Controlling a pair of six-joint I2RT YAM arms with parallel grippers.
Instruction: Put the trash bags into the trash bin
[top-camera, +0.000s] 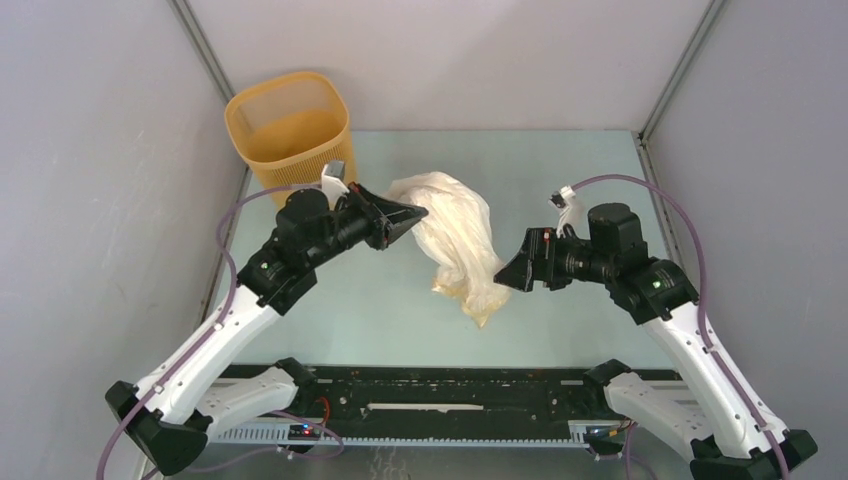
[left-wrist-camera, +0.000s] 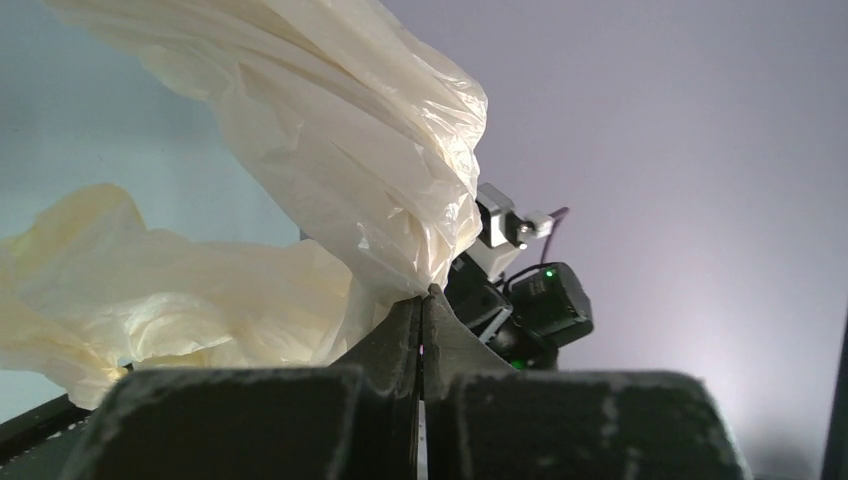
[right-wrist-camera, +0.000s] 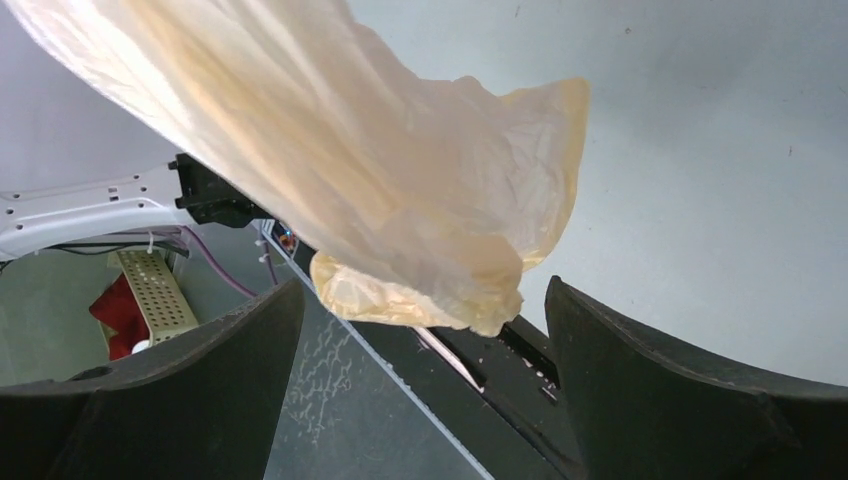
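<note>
The cream-white trash bag (top-camera: 458, 240) hangs above the table's middle, its lower end near the front. My left gripper (top-camera: 418, 213) is shut on the bag's upper left edge and holds it up; the pinch shows in the left wrist view (left-wrist-camera: 424, 296) with the bag (left-wrist-camera: 340, 150) draped above. My right gripper (top-camera: 505, 273) is open just right of the bag's lower part, not touching it. In the right wrist view the bag (right-wrist-camera: 350, 180) hangs beyond the spread jaws. The yellow-orange trash bin (top-camera: 291, 131) stands upright at the back left, behind my left gripper.
Grey walls enclose the table on the left, back and right. A black rail (top-camera: 450, 395) runs along the front edge between the arm bases. Purple cables loop off both arms.
</note>
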